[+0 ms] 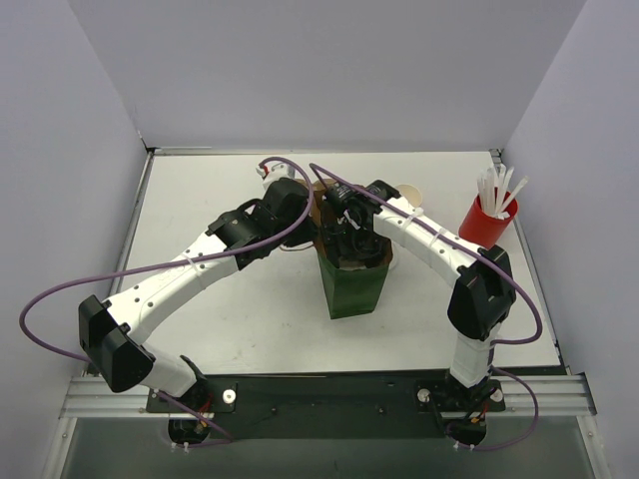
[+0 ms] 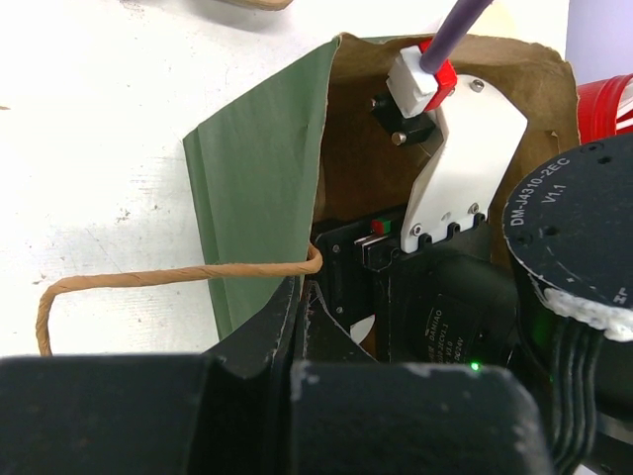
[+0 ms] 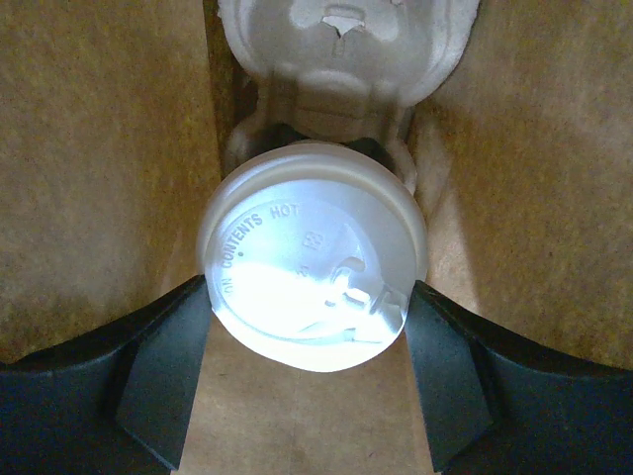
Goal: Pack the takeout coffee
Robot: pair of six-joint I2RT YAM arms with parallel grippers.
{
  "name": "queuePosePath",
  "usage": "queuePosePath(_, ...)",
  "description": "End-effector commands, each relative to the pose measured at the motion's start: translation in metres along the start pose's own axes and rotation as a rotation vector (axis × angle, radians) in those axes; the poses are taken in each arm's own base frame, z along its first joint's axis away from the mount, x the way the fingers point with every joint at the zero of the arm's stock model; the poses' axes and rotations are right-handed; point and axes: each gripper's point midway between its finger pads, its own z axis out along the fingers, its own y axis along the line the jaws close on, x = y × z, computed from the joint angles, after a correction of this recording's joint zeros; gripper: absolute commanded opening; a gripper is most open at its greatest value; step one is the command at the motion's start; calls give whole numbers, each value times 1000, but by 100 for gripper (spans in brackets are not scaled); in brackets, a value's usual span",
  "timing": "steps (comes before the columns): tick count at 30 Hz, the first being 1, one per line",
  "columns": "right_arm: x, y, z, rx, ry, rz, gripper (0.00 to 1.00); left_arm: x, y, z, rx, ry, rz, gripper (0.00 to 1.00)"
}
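A green paper bag [image 1: 354,284] with a brown inside stands upright at mid-table. My left gripper [image 2: 300,297] is shut on the bag's rim [image 2: 315,259], beside its twisted paper handle [image 2: 178,275]. My right gripper [image 3: 309,297] reaches down inside the bag [image 3: 99,148]. Its fingers [image 3: 168,356] press both sides of a takeout coffee cup, whose round whitish lid [image 3: 312,257] faces the camera. Under the cup lies a moulded-pulp carrier [image 3: 346,49]. Whether the cup sits in it I cannot tell. From above, the right gripper [image 1: 349,239] hides the cup.
A red cup of white sticks [image 1: 486,222] stands at the right back of the table. A whitish round object [image 1: 407,191] peeks out behind the right arm. White walls close in the table on three sides.
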Motion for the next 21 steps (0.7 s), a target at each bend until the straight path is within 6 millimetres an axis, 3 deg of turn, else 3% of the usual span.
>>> queuePosePath(1, 12, -9, 30, 77, 65, -6, 51, 7, -16, -4, 51, 52, -3, 0)
queuePosePath(21, 26, -15, 45, 94, 95, 2, 51, 9, -12, 0, 31, 55, 1, 0)
